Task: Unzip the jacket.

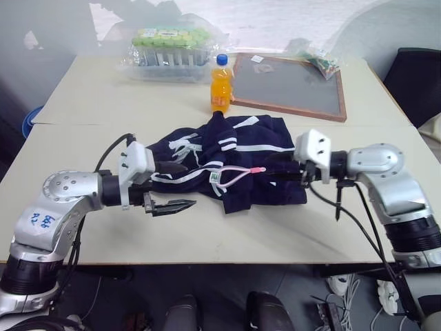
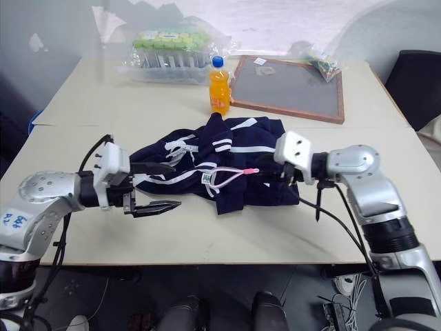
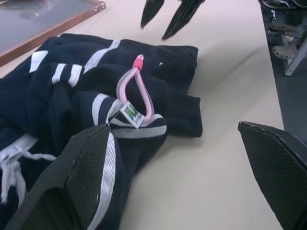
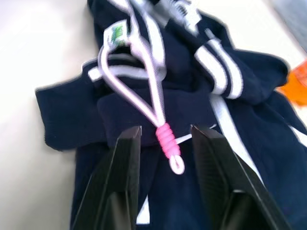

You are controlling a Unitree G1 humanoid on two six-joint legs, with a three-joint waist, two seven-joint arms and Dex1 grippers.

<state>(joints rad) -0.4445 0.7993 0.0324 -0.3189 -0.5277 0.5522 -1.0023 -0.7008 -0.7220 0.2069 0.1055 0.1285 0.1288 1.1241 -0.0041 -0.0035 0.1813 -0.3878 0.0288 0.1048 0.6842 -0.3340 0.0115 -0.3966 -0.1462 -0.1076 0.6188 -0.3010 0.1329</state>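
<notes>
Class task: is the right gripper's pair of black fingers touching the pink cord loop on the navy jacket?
Apart. In the right wrist view the pink cord loop on the navy jacket lies between the right gripper fingers, fabric showing either side.

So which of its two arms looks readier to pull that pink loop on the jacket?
Probably the right. The right gripper has its fingers on either side of the pink loop on the jacket; the left gripper hangs open at the jacket's other edge.
</notes>
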